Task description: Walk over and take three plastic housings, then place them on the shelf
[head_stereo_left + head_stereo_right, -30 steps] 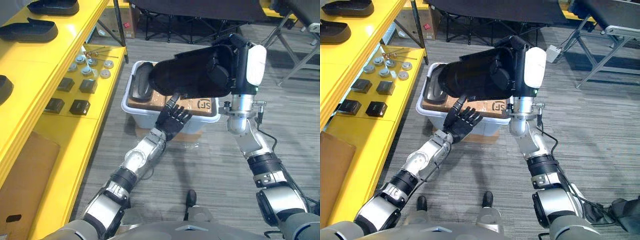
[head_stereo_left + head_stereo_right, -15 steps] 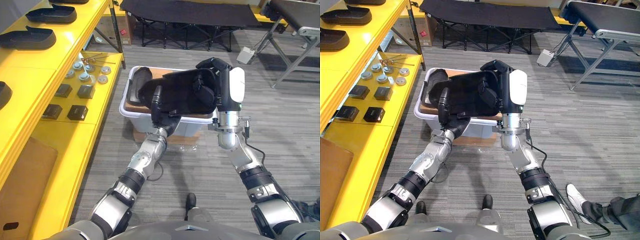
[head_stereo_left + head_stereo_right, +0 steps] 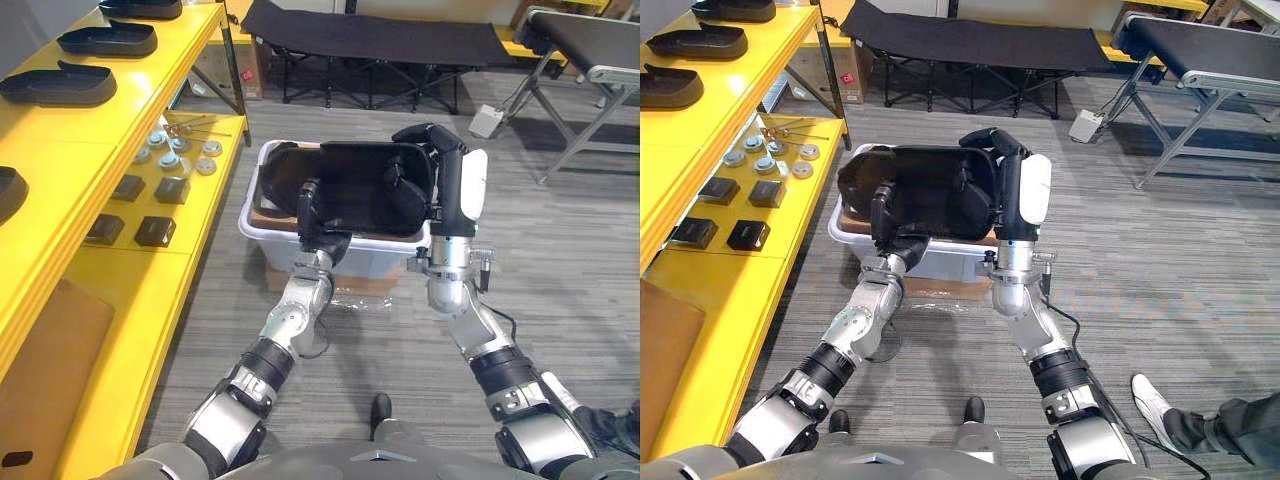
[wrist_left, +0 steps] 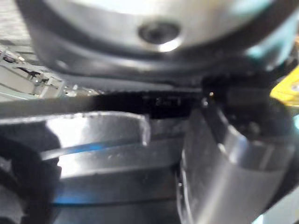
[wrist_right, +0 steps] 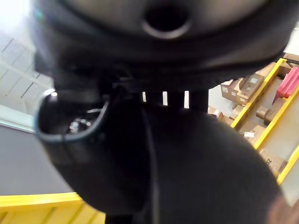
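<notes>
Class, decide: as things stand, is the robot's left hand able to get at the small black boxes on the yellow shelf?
Probably not yet: the left hand is curled on the black housing, which the right hand also grips. Otherwise nothing stands between it and the small black boxes.

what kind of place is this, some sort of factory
Probably a factory or workshop floor. Long yellow shelves hold black plastic housings and small metal parts. A conveyor stands at the back right, and a white parts bin sits beside the shelves.
</notes>
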